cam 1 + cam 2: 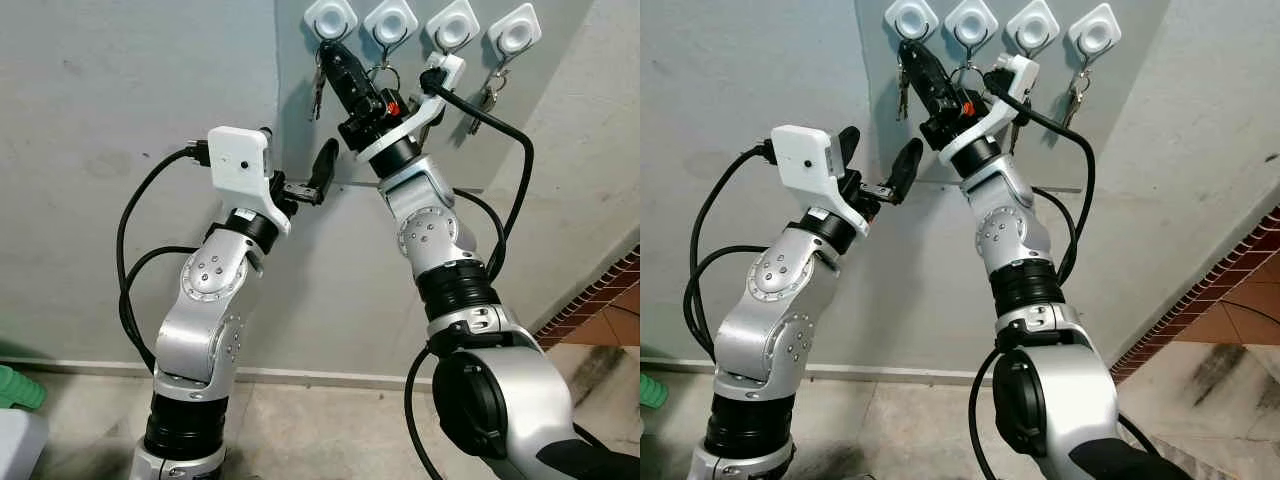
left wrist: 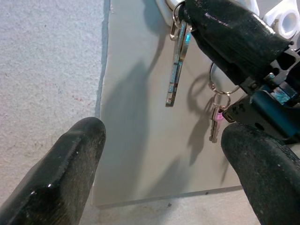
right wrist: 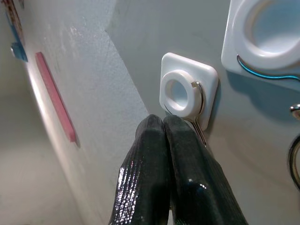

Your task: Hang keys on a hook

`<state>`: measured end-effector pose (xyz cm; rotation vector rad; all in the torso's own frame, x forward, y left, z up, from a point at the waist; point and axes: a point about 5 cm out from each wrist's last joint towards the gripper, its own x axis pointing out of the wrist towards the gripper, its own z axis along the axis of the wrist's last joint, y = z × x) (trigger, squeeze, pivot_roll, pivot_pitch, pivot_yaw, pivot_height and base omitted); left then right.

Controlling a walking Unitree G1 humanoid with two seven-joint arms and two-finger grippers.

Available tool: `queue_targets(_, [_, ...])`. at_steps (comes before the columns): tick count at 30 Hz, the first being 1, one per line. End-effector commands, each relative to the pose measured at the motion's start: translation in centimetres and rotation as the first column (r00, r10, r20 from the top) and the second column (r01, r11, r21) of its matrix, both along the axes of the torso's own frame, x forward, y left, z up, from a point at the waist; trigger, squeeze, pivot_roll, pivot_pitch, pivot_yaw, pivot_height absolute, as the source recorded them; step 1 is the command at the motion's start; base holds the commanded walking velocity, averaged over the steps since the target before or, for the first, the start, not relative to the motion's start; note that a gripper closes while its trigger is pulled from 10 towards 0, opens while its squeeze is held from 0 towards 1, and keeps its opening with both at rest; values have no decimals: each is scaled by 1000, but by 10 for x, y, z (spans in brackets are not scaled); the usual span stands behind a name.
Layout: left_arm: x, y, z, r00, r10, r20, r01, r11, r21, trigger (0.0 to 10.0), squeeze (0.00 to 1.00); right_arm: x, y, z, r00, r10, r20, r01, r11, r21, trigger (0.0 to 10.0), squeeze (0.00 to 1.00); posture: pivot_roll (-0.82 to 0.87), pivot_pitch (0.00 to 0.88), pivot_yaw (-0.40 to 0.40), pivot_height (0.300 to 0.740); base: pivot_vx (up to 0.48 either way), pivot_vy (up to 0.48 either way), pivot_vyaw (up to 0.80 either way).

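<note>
Hooks: four white square hooks are seen in a row along the top edge of a grey panel fixed to a pale plastered wall. The leftmost hook is the one being worked on.

Right hand is raised to the leftmost hook. Its two black fingers are pressed together with no gap between them, their tips just under the wire loop of that hook. A bunch of keys hangs by its ring at those fingertips, directly below the leftmost hook, the blades lying flat against the panel. Whether the ring is seated on the hook's wire or is carried only by the fingers cannot be told; the ring is partly hidden by the fingertips.

Second key set, with a pink-marked key on a larger ring, is seen hanging below the next hook, beside the right hand's wrist. Another key hangs from the hook at the right end of the row.

Left hand is held lower, near the bottom edge of the panel, pointing toward the right arm. Its fingers are spread wide and nothing is held between them; grey panel is seen in the gap.

Below the panel, a tiled floor is noted, with a green object at its left edge and red-brown tiles at the right.
</note>
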<state>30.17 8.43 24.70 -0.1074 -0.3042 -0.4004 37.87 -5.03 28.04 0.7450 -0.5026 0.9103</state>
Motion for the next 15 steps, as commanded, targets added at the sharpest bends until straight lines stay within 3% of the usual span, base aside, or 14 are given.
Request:
queue_targets(1, [-2,-2,4,1000,-3,9,3,1000,-3,10000,0,-2,-6,9,999,-1,37,-1,999,50,10000,0,37,98,-55,740,0,0,0])
queue_targets(15, [-3,-2,4,1000,-5,10,5,1000,-5,10000,0,-3,-5,9,999,10,45,-12,998,57,10000,0,36,98,-56,740,0,0,0])
